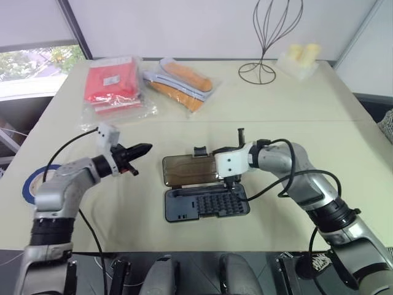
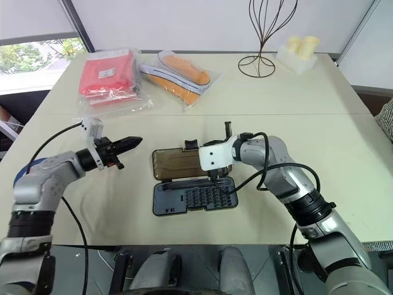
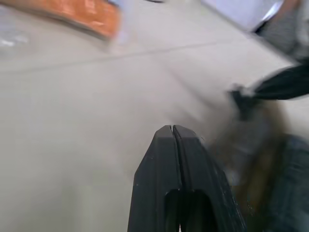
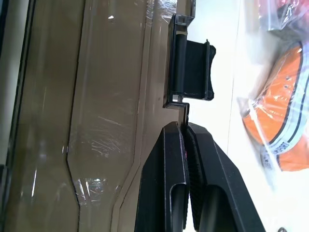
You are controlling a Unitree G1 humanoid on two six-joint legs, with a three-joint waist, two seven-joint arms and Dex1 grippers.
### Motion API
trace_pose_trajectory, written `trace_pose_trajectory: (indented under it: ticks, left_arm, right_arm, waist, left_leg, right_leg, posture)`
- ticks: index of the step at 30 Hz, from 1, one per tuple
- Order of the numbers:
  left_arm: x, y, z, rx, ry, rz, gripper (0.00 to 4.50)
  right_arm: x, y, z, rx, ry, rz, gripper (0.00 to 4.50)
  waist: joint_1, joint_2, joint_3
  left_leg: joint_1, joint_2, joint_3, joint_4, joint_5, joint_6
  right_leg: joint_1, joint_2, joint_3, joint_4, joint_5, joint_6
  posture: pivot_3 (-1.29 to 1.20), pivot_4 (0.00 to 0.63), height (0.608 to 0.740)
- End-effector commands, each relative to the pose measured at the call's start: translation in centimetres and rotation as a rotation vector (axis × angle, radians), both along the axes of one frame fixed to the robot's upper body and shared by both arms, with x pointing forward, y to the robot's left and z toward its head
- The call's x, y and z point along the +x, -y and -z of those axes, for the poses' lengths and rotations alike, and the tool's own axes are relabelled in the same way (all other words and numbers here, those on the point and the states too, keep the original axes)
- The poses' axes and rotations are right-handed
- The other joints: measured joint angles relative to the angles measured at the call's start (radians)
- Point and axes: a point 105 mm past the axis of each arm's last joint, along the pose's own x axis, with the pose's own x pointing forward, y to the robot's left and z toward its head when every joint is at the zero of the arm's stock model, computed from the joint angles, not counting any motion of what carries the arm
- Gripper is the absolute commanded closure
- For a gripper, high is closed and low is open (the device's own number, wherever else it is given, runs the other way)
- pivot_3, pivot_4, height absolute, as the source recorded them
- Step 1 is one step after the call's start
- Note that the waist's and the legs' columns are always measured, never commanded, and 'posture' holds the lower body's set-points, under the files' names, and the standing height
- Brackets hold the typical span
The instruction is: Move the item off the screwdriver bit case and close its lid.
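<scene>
The screwdriver bit case lies open in the middle of the table, its dark tray point(image 1: 206, 204) nearest me and the smoky-brown lid point(image 1: 184, 171) flat behind it. A blue roll of tape, the item point(image 1: 28, 184), rests on the table at the far left, partly hidden by my left arm and well apart from the case. My left gripper point(image 1: 145, 149) is shut and empty, held above the table left of the lid. My right gripper point(image 4: 184, 124) is shut, with its tips at the lid's far edge just short of the black latch tab point(image 4: 190, 72). I cannot tell whether it pinches the rim.
A clear bag of red goods point(image 1: 112, 86) and one of orange goods point(image 1: 181, 83) lie at the back left. A wire stand point(image 1: 258, 70) and a pack of pale yellow pieces point(image 1: 299, 58) are at the back right. Cables trail from both wrists.
</scene>
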Motion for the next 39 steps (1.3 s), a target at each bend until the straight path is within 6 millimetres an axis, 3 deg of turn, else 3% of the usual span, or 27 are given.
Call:
trace_pose_trajectory:
  ticks: [1, 8, 20, 23, 32, 33, 39]
  left_arm:
    - [1.0, 0.8, 0.7, 0.085, 0.055, 0.016, 4.5]
    - [0.4, 4.5, 2.9, 0.145, 0.039, 0.216, 4.5]
    - [-0.2, 6.3, 3.2, 0.11, 0.012, 0.315, 4.5]
    - [-0.1, 6.6, 3.2, 0.107, 0.014, 0.317, 4.5]
    - [0.0, 7.2, 2.7, 0.093, 0.029, 0.337, 4.5]
    - [-0.1, 7.3, 2.6, 0.089, 0.032, 0.341, 4.5]
    - [-1.9, 8.2, 1.1, 0.068, 0.049, 0.469, 4.5]
  right_arm:
    - [-0.4, -0.7, -1.2, 0.009, 0.057, -0.03, 4.44]
    - [-0.3, -0.6, -1.5, 0.01, 0.063, -0.023, 4.44]
    - [-0.5, -0.5, -2.1, 0.024, 0.055, -0.01, 4.44]
    - [-0.5, -0.2, -2.4, 0.027, 0.045, 0.002, 3.79]
    - [-1.3, 1.4, -4.9, 0.048, -0.07, 0.045, 0.65]
    - [-1.4, 1.6, -5.2, 0.059, -0.093, 0.051, 0.44]
    - [-0.5, 3.1, -9.0, 0.242, -0.131, 0.148, 0.44]
  waist:
    - [0.0, 0.0, 0.0]
    - [-0.001, 0.0, 0.0]
    - [-0.001, 0.0, 0.0]
    - [-0.001, 0.0, 0.0]
    - [0.0, 0.0, 0.0]
    - [0.0, 0.0, 0.0]
    - [0.0, 0.0, 0.0]
  left_leg:
    - [0.0, 0.0, 0.0, 0.0, 0.0, 0.0]
    - [-0.001, 0.0, 0.001, 0.0, 0.0, 0.0]
    - [-0.001, 0.0, 0.001, 0.0, -0.001, 0.001]
    - [-0.001, 0.0, 0.001, 0.0, -0.001, 0.001]
    - [-0.001, 0.0, 0.0, 0.0, -0.001, 0.001]
    - [-0.001, 0.0, 0.0, 0.001, -0.001, 0.001]
    - [-0.001, 0.0, 0.0, 0.001, -0.003, 0.004]
  right_leg:
    - [0.0, 0.0, 0.0, 0.0, 0.0, 0.0]
    - [-0.001, 0.0, 0.0, 0.0, 0.0, 0.0]
    - [-0.001, 0.0, 0.0, 0.0, 0.0, 0.0]
    - [-0.001, 0.0, 0.0, 0.0, 0.0, 0.0]
    - [-0.001, 0.0, 0.0, 0.0, 0.0, 0.0]
    - [-0.001, 0.0, 0.0, 0.0, 0.0, 0.0]
    - [-0.001, 0.0, 0.0, 0.0, 0.0, 0.0]
  posture:
    - [0.0, 0.15, 0.74]
    - [0.0, 0.15, 0.74]
    - [0.0, 0.15, 0.74]
    - [0.0, 0.15, 0.74]
    - [0.0, 0.15, 0.74]
    - [0.0, 0.15, 0.74]
    - [0.0, 0.15, 0.74]
